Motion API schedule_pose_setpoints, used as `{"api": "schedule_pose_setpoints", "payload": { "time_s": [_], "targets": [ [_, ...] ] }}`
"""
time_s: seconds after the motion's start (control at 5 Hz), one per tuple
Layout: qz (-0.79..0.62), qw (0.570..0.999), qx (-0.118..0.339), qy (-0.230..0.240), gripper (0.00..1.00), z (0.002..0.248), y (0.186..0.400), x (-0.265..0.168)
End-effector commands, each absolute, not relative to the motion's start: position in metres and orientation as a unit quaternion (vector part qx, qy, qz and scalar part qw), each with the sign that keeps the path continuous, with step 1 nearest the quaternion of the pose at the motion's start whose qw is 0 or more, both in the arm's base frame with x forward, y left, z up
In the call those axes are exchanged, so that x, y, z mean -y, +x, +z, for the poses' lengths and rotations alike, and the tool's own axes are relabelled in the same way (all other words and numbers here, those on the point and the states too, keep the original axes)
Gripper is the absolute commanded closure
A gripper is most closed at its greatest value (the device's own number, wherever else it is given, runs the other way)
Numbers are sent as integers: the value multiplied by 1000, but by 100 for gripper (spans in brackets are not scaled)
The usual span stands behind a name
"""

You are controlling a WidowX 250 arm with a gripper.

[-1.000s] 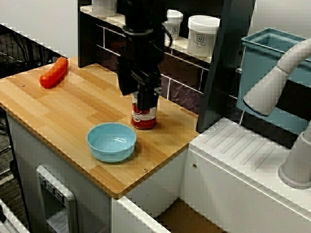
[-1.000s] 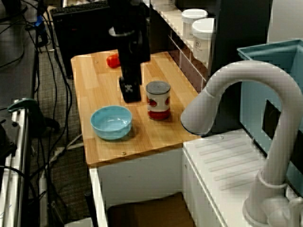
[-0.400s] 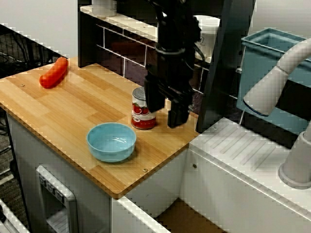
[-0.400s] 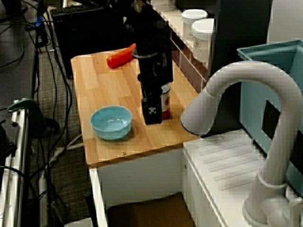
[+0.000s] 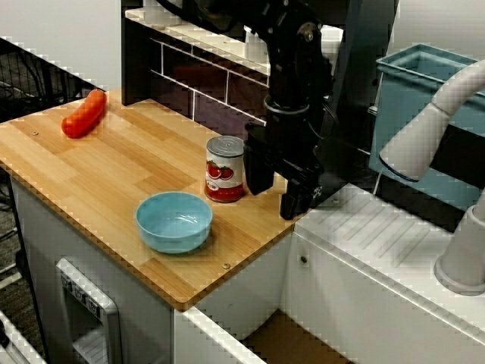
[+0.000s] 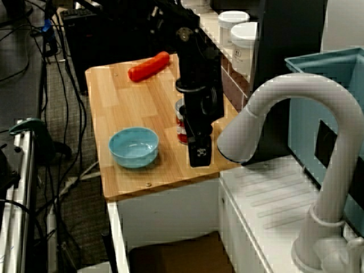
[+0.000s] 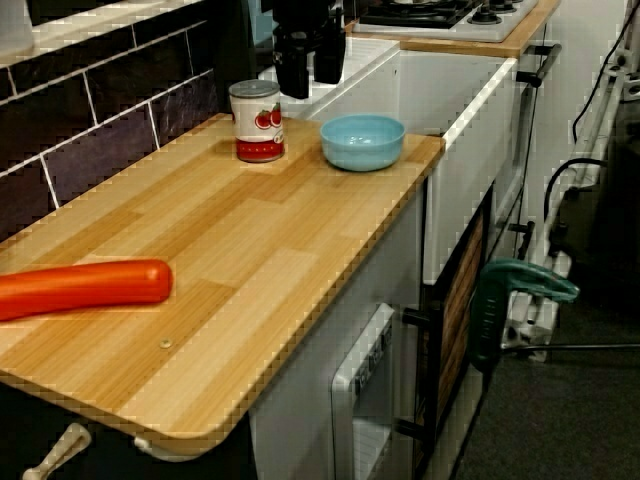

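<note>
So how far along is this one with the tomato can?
Nothing looks done: the tomato can stands upright on the wooden counter, next to the empty blue bowl. In hand: nothing; the gripper hangs open and empty beside the can, clear of it. Left, as it seems: gripping the can and moving it anywhere at all.

One can [image 5: 225, 168], one blue bowl [image 5: 173, 221], one red sausage [image 5: 84, 114], three white tubs [image 6: 245, 41] and one grey faucet [image 5: 424, 136].

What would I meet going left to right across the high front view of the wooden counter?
In order: red sausage → blue bowl → tomato can → gripper, jaws apart → white faucet.
</note>
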State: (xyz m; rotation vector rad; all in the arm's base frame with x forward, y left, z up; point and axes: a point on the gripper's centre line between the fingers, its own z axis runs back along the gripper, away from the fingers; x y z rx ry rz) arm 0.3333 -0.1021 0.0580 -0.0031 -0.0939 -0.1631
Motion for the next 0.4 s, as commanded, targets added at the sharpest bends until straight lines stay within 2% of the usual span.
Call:
{"api": "schedule_pose_setpoints", "payload": {
  "time_s": [0.0, 0.2],
  "targets": [
    [-71, 995, 76, -6, 100, 68, 346, 96],
    [-72, 995, 69, -7, 100, 69, 348, 89]
  ]
}}
